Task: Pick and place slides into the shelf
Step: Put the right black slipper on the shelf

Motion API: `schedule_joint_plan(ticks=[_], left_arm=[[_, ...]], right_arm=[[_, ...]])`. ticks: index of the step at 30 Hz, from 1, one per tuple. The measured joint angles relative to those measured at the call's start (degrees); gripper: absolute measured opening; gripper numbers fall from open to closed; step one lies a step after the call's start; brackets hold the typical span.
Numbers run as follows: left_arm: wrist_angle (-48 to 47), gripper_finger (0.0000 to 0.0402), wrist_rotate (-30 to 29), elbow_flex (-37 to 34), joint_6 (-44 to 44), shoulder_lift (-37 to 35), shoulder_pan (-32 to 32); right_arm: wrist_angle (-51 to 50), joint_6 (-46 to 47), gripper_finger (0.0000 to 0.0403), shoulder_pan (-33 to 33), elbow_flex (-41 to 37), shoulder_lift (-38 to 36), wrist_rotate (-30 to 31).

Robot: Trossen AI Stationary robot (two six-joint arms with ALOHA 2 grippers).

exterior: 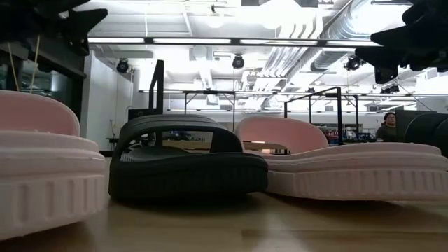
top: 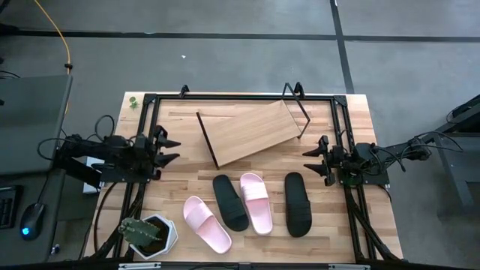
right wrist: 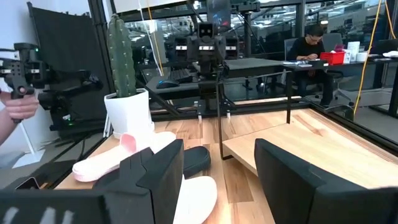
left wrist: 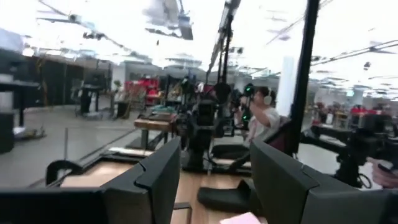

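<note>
Four slides lie in a loose row on the near half of the counter (top: 180,131); from the left arm's side: pale pink slide (top: 206,223), black slide (top: 229,202), second pink slide (top: 255,202), second black slide (top: 297,203); the inner black and pink ones lie just beside each other, the other two a little apart.

Shelf (top: 247,132) sits behind them toward the far edge, its light-wood board turned at an angle to the counter edge, black wire frame visible at both ends; no slide on it.

Left hand (top: 171,150) hovers at the left side of the counter, fingers part open, holding nothing; well apart from the slides.

Right hand (top: 311,160) hovers at the right side, fingers likewise part open and empty; near the shelf's end, apart from the second black slide.

Potted cactus (top: 148,235) in a white pot stands at the near left corner, near the pale pink slide.
</note>
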Motion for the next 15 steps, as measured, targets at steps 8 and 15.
schedule_joint_plan(ticks=[8, 15], left_arm=[[-11.32, 0.0177, -4.46, 7.39, -4.37, 0.04, 0.02], [-10.86, 0.0177, -7.61, 7.42, -4.55, 0.04, 0.02]], right_arm=[[1.27, -0.02, 0.0188, 0.00, 0.00, 0.02, -0.64], [3.78, -0.03, 0.0188, -0.01, 0.00, 0.02, -0.44]])
